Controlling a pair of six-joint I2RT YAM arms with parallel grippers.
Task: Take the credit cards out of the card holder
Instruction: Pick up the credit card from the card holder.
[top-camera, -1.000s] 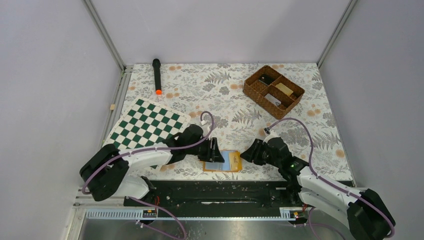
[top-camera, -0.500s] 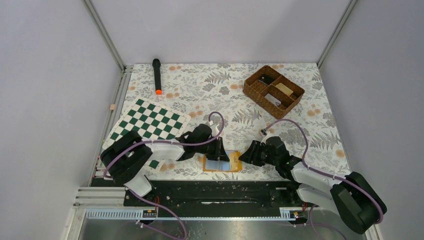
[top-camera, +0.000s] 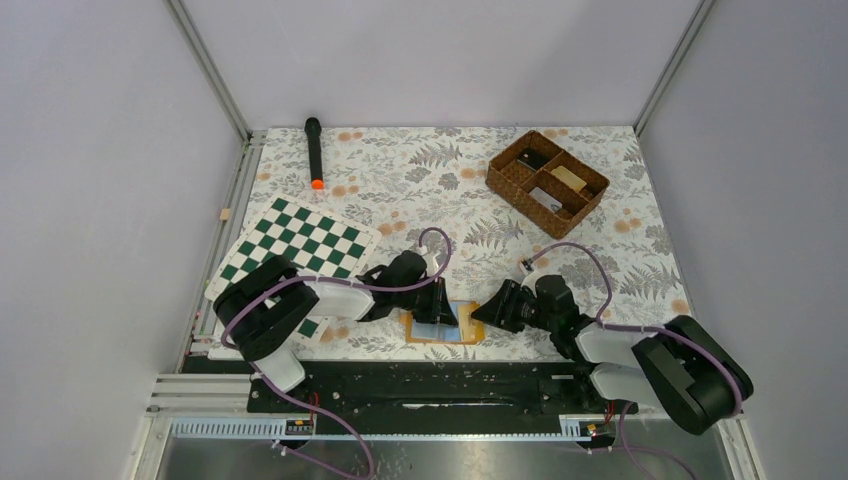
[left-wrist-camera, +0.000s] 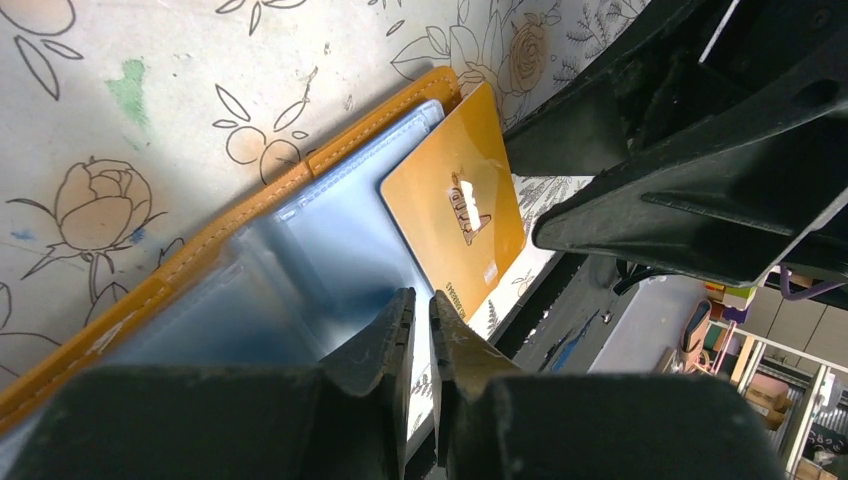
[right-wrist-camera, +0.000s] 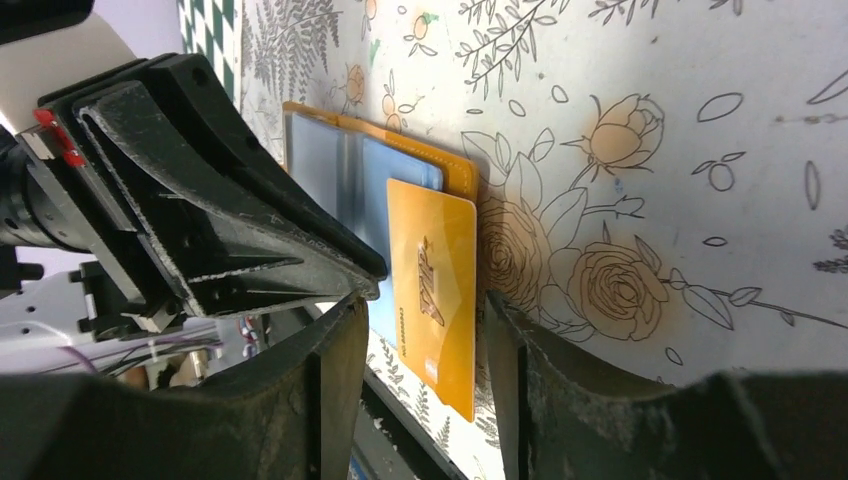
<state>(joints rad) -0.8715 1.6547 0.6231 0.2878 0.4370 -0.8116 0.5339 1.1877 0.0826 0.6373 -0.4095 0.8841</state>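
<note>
The card holder (top-camera: 455, 335) lies open near the table's front edge, orange-tan outside (left-wrist-camera: 330, 150) and light blue inside. A gold-orange printed credit card (left-wrist-camera: 455, 215) sticks out of its right half (right-wrist-camera: 460, 170). My left gripper (top-camera: 440, 312) is shut, its tips (left-wrist-camera: 420, 310) down on the blue lining; I cannot tell whether it pinches anything. My right gripper (top-camera: 482, 312) is open, and the gold card (right-wrist-camera: 432, 290) lies between its fingers (right-wrist-camera: 345, 340) without touching them. I cannot tell a blue card from the lining.
A green-and-white chessboard (top-camera: 295, 250) lies at the left, under the left arm. A black microphone with an orange tip (top-camera: 314, 150) lies at the back left. A brown wicker basket (top-camera: 510, 152) stands at the back right. A black rail (top-camera: 440, 385) runs along the near edge.
My left gripper has closed and shifted slightly right over the holder. My right gripper has slid left up to the gold card and opened wider.
</note>
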